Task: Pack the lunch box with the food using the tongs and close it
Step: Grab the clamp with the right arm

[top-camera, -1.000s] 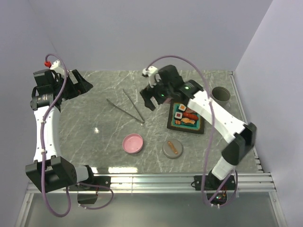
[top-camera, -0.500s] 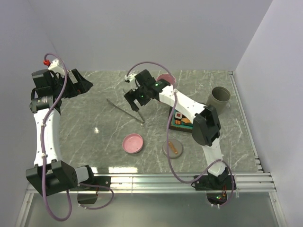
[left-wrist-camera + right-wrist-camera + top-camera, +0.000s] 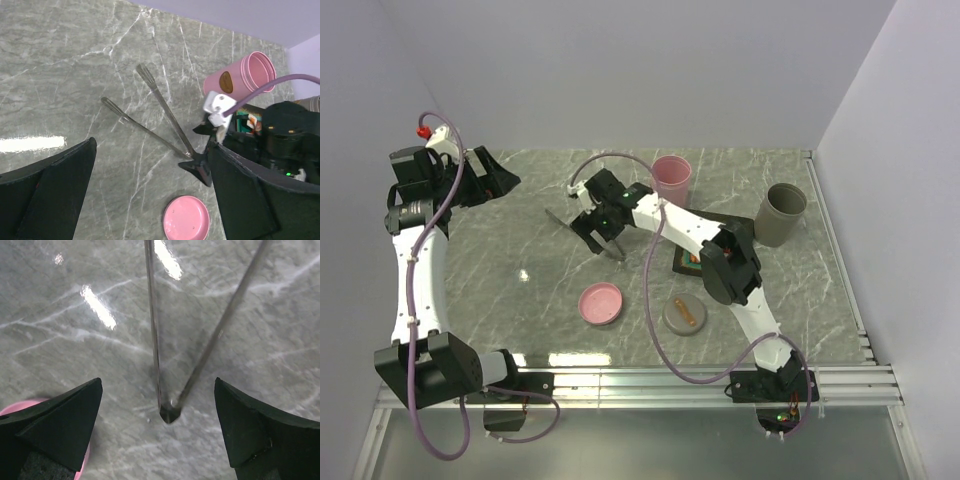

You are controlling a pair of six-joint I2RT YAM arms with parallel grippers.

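Observation:
The silver tongs (image 3: 560, 221) lie in a narrow V on the marble table (image 3: 510, 260). My right gripper (image 3: 602, 238) hangs open just above their joined end. In the right wrist view the joint lies between the wide-apart fingertips of my right gripper (image 3: 157, 390), with both arms of the tongs (image 3: 154, 330) running away from it. The food (image 3: 253, 121) sits on a black tray (image 3: 682, 262), mostly hidden by my right arm. My left gripper (image 3: 505, 180) is open and empty at the far left. A pink tub (image 3: 671, 178) and a grey tub (image 3: 785, 213) stand at the back; which is the lunch box I cannot tell.
A pink lid (image 3: 601, 303) lies near the front middle. Right of it a grey lid (image 3: 685, 316) carries a small orange oblong piece. The right arm's elbow (image 3: 728, 265) stretches across the tray. A metal rail (image 3: 650, 378) runs along the near edge.
My right arm has come down and a little left from high up to above the tongs' joined end, uncovering the pink tub. Its jaws stayed wide. The left arm has not moved.

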